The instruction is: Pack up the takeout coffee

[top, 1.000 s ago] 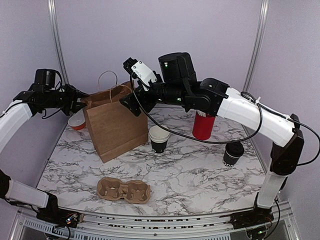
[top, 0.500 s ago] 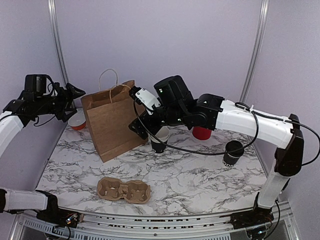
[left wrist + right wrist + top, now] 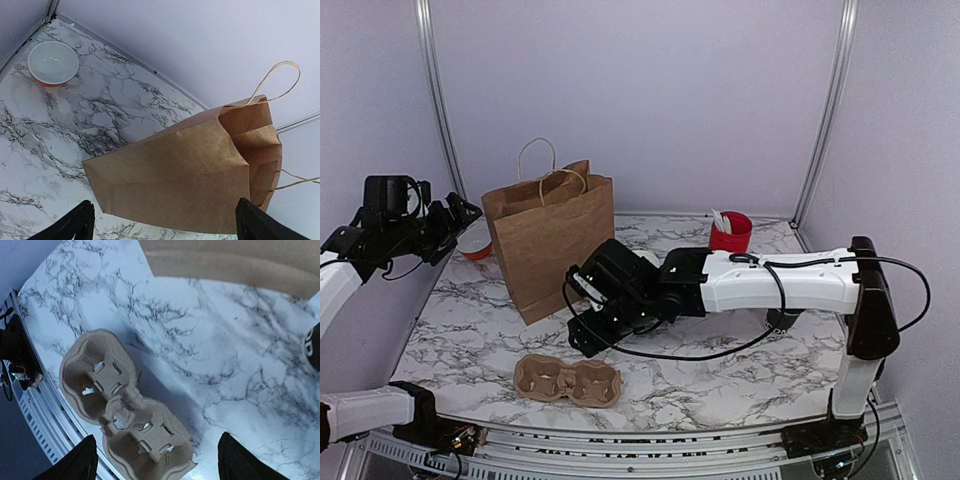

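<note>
The pulp two-cup carrier (image 3: 568, 381) lies near the table's front edge; it fills the lower left of the right wrist view (image 3: 120, 415). My right gripper (image 3: 582, 335) hangs low just behind and above the carrier, open, with nothing between its fingers (image 3: 240, 460). One black takeout cup shows only as a sliver at the right edge (image 3: 314, 347). Another dark cup (image 3: 783, 320) is mostly hidden behind my right forearm. The brown paper bag (image 3: 550, 250) stands upright at back left. My left gripper (image 3: 460, 213) is open, left of the bag and apart from it (image 3: 200, 175).
An orange-and-white bowl (image 3: 52, 62) sits in the back left corner behind the bag. A red cup with white utensils (image 3: 730, 232) stands at the back right. The right arm stretches across the table's middle. Frame posts rise at both back corners.
The right arm swung down from above the bag to low over the table beside the carrier. The left gripper opened, let go of the bag's edge and drew back to the left.
</note>
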Action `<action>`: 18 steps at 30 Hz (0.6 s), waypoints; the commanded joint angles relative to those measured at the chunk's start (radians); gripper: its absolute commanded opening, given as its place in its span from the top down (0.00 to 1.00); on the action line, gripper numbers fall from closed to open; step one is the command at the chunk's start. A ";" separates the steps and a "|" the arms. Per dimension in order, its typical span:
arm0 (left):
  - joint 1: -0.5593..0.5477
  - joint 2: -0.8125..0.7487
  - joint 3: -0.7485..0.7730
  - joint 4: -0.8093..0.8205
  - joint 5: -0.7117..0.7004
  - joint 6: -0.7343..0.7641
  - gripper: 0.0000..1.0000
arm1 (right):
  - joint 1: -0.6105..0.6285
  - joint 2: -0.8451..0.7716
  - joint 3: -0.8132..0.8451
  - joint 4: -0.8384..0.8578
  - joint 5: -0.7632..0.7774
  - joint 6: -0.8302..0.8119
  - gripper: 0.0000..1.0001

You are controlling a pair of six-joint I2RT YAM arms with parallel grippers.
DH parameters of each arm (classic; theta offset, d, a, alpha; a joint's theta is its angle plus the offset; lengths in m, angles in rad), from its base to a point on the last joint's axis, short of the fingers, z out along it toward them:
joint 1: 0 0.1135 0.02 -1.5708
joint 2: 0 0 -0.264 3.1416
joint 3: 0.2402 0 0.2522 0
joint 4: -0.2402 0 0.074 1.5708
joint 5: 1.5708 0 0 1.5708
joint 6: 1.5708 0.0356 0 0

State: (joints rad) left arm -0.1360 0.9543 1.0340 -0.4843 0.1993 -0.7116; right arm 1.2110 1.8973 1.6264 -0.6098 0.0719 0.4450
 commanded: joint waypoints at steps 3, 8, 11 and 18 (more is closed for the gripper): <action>0.007 -0.045 -0.060 -0.019 -0.001 0.076 0.01 | 0.032 0.041 -0.091 0.041 -0.208 0.199 0.22; 0.007 -0.066 -0.089 -0.020 0.005 0.084 0.01 | 0.033 0.037 -0.146 0.042 -0.231 0.226 0.22; 0.006 -0.074 -0.093 -0.020 -0.005 0.088 0.01 | 0.033 0.054 -0.144 0.038 -0.242 0.224 0.21; 0.005 -0.077 -0.116 -0.003 -0.027 0.074 0.01 | 0.039 0.101 -0.089 0.044 -0.304 0.154 0.21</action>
State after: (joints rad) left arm -0.1360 0.8906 0.9432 -0.4976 0.1955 -0.6426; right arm 1.2434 1.9518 1.4773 -0.5835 -0.1802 0.6350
